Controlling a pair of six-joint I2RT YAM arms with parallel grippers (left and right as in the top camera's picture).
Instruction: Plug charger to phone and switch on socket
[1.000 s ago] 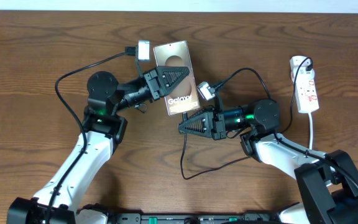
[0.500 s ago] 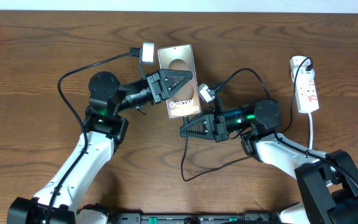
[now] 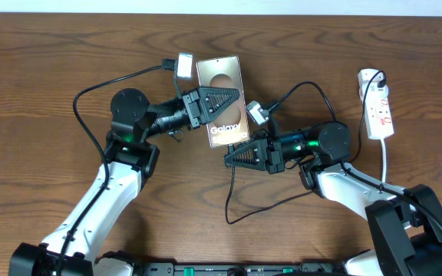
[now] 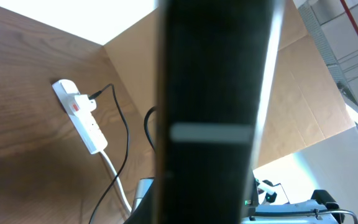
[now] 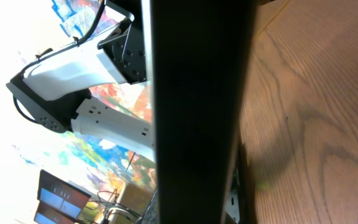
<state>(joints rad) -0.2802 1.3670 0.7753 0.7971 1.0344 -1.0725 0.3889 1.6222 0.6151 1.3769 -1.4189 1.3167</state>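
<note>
Toward the middle of the bench's (image 3: 37, 69) far edge the left gripper (image 3: 235, 96) clamps the Galaxy phone (image 3: 219, 73), the right gripper (image 3: 232, 158), its grip untellable, sits just beside above the charger cable (image 3: 231, 192), and the power strip (image 3: 379, 113) lies near the right edge.

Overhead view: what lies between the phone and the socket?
Overhead, beside the phone, a small white camera and an arching black cable; then bare table up to the socket.
</note>
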